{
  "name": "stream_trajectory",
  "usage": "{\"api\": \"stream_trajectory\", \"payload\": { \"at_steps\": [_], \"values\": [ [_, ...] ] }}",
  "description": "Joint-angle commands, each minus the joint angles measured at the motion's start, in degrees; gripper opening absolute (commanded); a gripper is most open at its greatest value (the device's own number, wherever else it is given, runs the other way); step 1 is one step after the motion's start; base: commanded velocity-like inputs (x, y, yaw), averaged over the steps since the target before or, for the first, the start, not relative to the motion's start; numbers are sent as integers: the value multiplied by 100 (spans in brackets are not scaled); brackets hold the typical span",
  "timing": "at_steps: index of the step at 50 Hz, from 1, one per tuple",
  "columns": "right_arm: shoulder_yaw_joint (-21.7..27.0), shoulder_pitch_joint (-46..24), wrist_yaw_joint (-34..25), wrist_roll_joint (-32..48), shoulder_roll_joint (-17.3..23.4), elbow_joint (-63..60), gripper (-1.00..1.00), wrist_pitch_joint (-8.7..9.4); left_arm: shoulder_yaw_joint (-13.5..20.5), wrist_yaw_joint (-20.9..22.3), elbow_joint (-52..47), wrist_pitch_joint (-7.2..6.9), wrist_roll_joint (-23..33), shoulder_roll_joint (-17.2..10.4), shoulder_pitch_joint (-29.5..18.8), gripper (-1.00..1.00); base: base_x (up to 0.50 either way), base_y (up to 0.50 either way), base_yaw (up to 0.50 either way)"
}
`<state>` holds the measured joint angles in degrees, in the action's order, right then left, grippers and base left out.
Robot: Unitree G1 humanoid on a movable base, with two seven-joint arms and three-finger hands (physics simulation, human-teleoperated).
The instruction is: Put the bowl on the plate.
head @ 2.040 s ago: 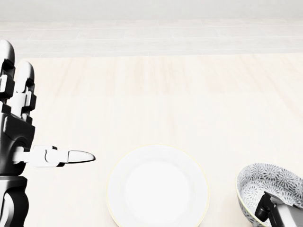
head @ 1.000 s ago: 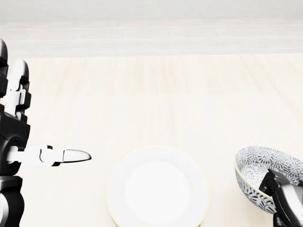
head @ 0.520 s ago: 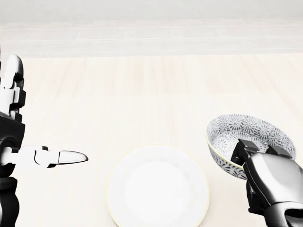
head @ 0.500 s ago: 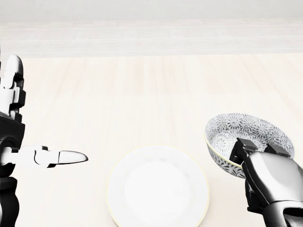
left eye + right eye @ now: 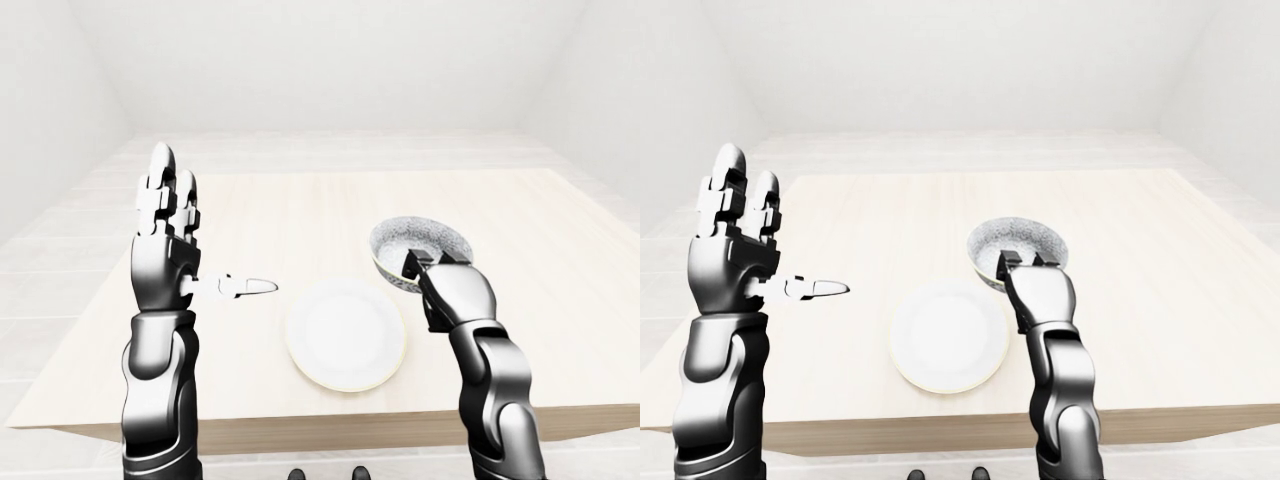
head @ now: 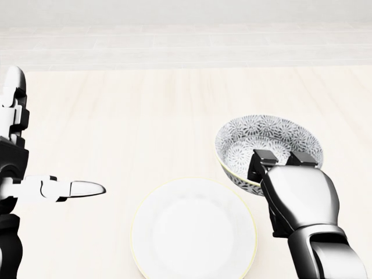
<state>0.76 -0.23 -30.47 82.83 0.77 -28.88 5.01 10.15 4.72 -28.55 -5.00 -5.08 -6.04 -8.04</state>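
A patterned grey-and-white bowl (image 6: 264, 139) hangs above the table, just up and right of the white plate (image 6: 193, 228) in the head view. My right hand (image 6: 279, 161) is shut on the bowl's near rim, its fingers (image 6: 261, 163) hooked over the edge into the bowl. The plate lies flat and bare near the bottom of the head view. At the left edge my left hand (image 6: 35, 145) stands upright and open, fingers raised and thumb (image 6: 78, 188) pointing right, holding nothing.
The light wooden table (image 5: 300, 210) fills the view, its near edge (image 5: 330, 425) below the plate in the left-eye view. A pale tiled floor and white walls surround it.
My right hand has lifted the bowl off the table at the lower right and carried it up and to the left, close to the plate. The left hand has drifted slightly left.
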Motion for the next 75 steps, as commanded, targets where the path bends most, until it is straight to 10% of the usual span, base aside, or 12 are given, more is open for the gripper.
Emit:
{"api": "stream_trajectory", "payload": {
  "at_steps": [1,75],
  "values": [
    [-352,-200,56,193,-105,-39,-100,-1,21,-18,34,0,-9,-26,-41,100,0,0,0],
    [-1874,437,1208,-224,-330,900,-100,-1,-33,-67,756,0,66,-57,-184,100,0,0,0]
  ]
}}
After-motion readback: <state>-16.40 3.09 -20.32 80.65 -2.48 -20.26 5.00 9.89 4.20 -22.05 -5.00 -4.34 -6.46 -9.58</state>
